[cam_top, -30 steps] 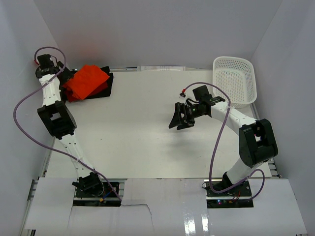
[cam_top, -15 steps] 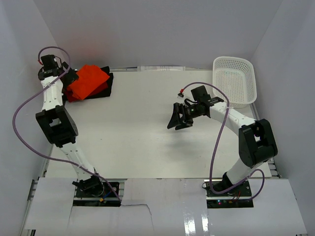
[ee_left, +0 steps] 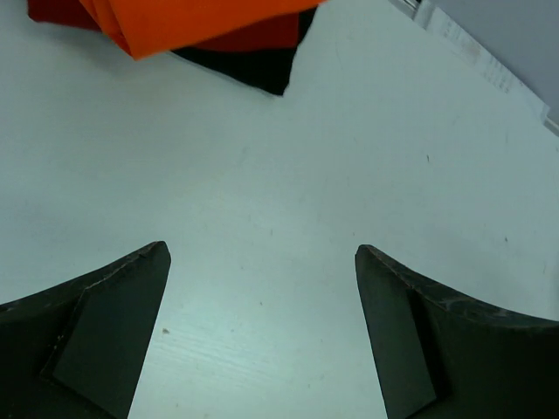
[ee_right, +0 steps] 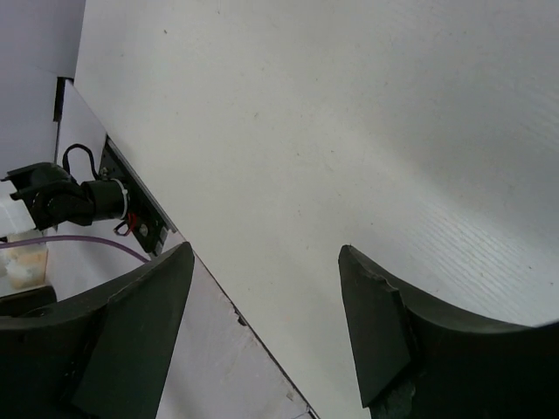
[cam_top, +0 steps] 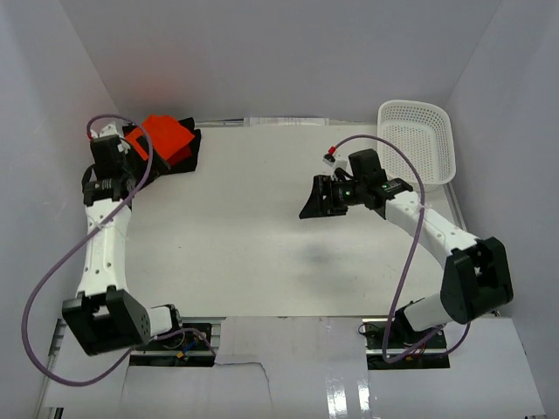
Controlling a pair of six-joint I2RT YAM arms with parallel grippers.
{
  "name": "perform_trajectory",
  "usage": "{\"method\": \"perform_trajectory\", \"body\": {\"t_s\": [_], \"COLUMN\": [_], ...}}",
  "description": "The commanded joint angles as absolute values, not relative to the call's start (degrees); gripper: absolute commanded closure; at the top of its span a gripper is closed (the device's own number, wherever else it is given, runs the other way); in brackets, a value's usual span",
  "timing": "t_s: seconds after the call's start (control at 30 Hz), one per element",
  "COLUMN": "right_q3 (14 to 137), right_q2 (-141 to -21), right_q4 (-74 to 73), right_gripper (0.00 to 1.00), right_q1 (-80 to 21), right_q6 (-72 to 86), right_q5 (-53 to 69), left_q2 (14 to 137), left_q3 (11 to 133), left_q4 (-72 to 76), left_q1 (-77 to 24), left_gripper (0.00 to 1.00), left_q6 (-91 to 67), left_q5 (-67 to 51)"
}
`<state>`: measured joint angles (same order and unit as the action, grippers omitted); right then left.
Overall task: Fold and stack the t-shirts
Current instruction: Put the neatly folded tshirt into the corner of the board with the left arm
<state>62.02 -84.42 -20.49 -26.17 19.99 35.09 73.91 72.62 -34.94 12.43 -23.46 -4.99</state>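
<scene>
The folded t-shirts lie stacked at the table's far left corner: the orange t-shirt (cam_top: 166,137) on top, the crimson one (ee_left: 253,35) under it, the black one (cam_top: 188,157) at the bottom. In the left wrist view the orange t-shirt (ee_left: 192,19) fills the top edge, with a black corner (ee_left: 266,74) poking out. My left gripper (cam_top: 118,166) is open and empty, just left of and nearer than the stack; its jaws stand wide apart over bare table (ee_left: 262,253). My right gripper (cam_top: 316,202) is open and empty above the table's middle right.
A white perforated basket (cam_top: 417,144) stands at the far right corner. White walls close in the table on three sides. The right wrist view shows the table's near edge and the left arm's base (ee_right: 79,199).
My left arm has drawn back from the stack toward the near side, and its gripper has risen. My right elbow has drawn back a little toward the near right; its gripper stays about where it was.
</scene>
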Motion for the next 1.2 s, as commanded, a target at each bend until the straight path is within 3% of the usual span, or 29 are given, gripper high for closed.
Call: {"method": "perform_trajectory", "body": {"t_s": [0.0,0.13,0.27,1.17], "right_q3": [59.3,54.9,52.7,50.5], "right_q2": [-77.8,-71.7,-68.2,-65.0], "right_q4": [-15.5,-15.1,-15.1,-16.3], "right_gripper": [0.26,0.25,0.13,0.12], "right_q1": [-26.6,-26.6,-26.6,-26.6], "right_q6": [20.1,17.6,16.3,16.5], "right_q5": [29.6,23.7,20.4,21.4], "left_q2": [62.4,52.0,49.2,45.3], "left_q3": [66.4,58.3,53.4,52.2], "left_q4": [-35.1,-36.3,-38.5,-39.7], "left_q1": [10.0,9.8,9.2,9.2], "left_gripper": [0.02,0.02,0.02,0.02], "left_q6": [-23.9,-22.9,-23.3,-20.0], "left_q5": [-5.5,-5.4,-5.6,-4.3]}}
